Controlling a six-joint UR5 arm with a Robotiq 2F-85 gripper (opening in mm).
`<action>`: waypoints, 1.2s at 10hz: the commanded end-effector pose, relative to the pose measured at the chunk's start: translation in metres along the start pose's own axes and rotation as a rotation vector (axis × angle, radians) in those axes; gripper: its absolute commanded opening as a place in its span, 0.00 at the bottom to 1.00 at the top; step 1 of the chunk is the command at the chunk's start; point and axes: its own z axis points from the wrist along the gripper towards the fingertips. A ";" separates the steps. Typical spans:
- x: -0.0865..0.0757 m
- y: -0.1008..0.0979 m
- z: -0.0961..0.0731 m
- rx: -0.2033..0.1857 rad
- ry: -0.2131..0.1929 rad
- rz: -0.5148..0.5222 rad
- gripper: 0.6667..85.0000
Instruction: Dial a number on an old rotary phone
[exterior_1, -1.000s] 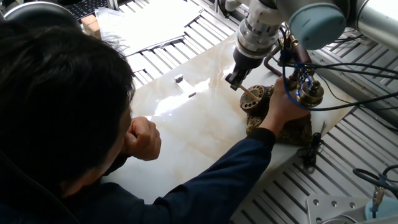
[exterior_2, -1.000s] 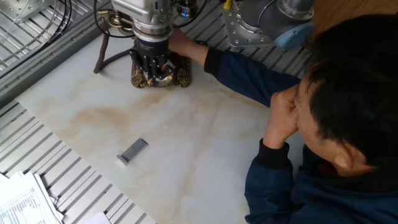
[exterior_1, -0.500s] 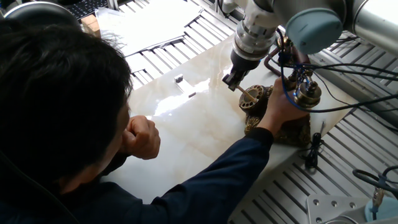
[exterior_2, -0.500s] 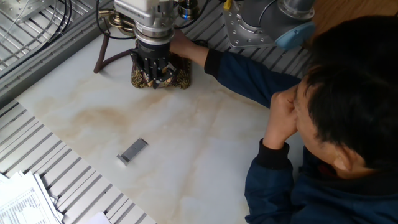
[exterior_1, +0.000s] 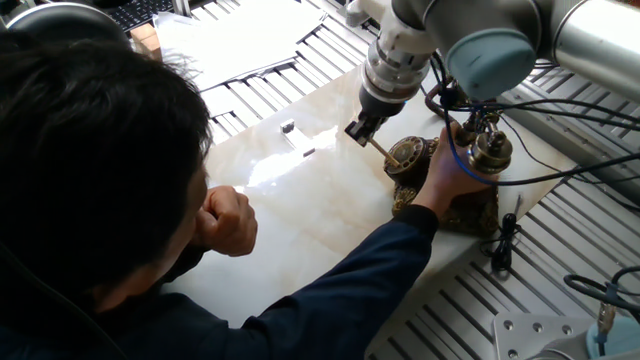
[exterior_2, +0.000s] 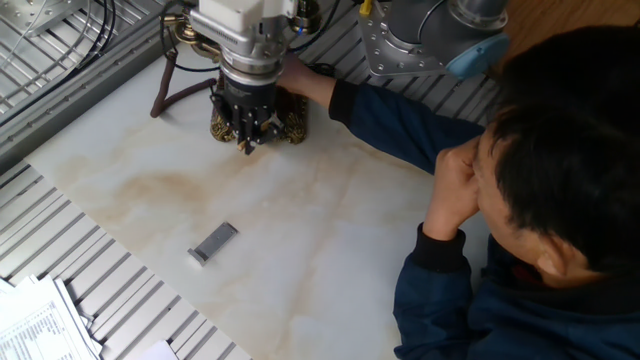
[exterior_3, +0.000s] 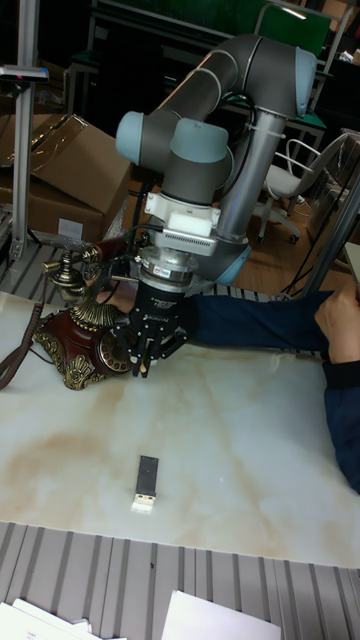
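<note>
The old rotary phone (exterior_1: 465, 205) stands at the marble slab's far edge, dark bronze, with its round dial (exterior_1: 407, 154) facing up and a brass-capped handset (exterior_1: 492, 150) on the cradle. My gripper (exterior_1: 358, 130) hangs just left of the dial, shut on a thin pale stick (exterior_1: 382, 150) whose tip reaches the dial's rim. In the other fixed view the gripper (exterior_2: 248, 140) covers most of the phone (exterior_2: 292, 122). The tall fixed view shows the gripper (exterior_3: 145, 365) beside the phone (exterior_3: 68, 345).
A person's hand (exterior_1: 445, 180) grips the phone's body, the arm (exterior_2: 400, 125) stretching across the slab. The person's head (exterior_1: 90, 160) fills the near side. A small grey block (exterior_2: 213, 242) lies on the marble (exterior_2: 330, 240). A brown cord (exterior_2: 163, 95) trails from the phone.
My gripper has moved only slightly toward the slab's open middle, taking the stick along. The person's hand stays on the phone.
</note>
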 end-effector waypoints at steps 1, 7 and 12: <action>-0.010 0.000 0.009 -0.009 -0.027 0.002 0.02; -0.005 -0.015 -0.021 -0.032 0.016 -0.116 0.02; 0.017 -0.034 -0.033 0.026 0.059 -0.271 0.02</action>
